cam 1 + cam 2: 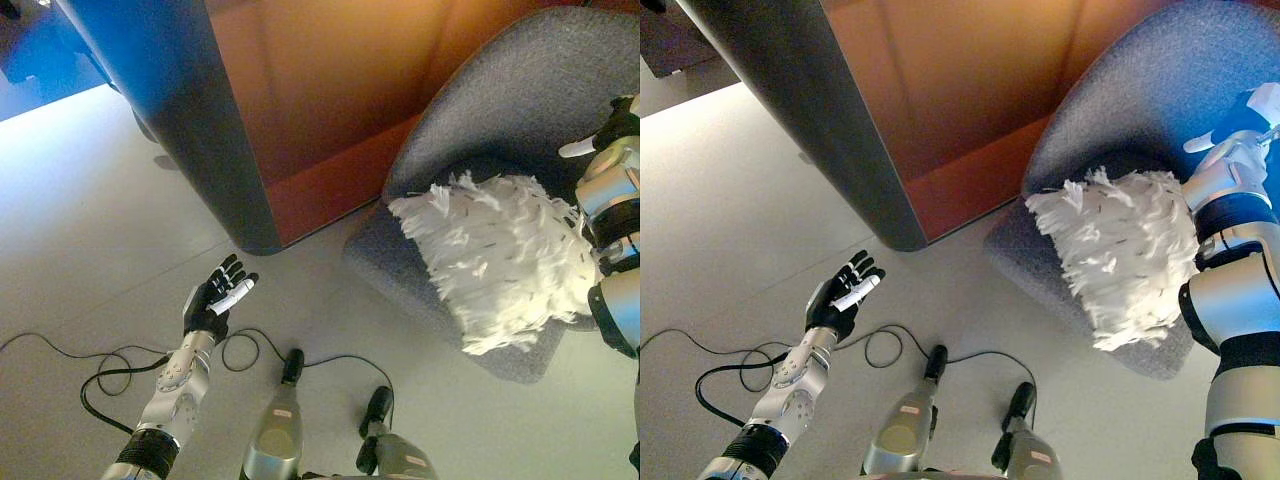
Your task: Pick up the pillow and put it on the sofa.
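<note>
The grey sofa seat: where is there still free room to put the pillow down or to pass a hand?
The fluffy white pillow covers most of the grey sofa seat; only its front edge is bare. The right hand crowds the right side. The floor between the left hand and the dark cabinet is free.

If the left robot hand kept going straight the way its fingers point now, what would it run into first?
Most likely the grey curved panel. The left robot hand is open over bare floor, fingers aimed up-view toward the panel's base with nothing between. Depth is unclear, so it could pass above the floor for a while first.
</note>
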